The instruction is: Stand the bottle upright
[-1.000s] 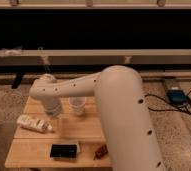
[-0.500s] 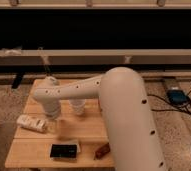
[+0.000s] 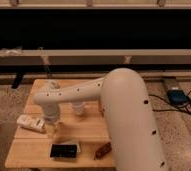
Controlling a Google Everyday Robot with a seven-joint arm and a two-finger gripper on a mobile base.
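The cream-white bottle (image 3: 31, 122) lies on its side at the left edge of the wooden table (image 3: 89, 131), its long axis running left to right. My gripper (image 3: 52, 129) hangs down from the white arm (image 3: 89, 90), just to the right of the bottle's right end and close above the tabletop. It holds nothing that I can see. The arm's wrist hides part of the table behind the bottle.
A short clear glass cup (image 3: 79, 107) stands mid-table behind the gripper. A black slab (image 3: 65, 150) lies near the front edge, with a reddish-brown elongated object (image 3: 103, 149) to its right. A blue box (image 3: 178, 96) and cables lie on the floor at right.
The wrist and gripper have shifted slightly right and lower beside the bottle's right end. The bottle still lies in the same place.
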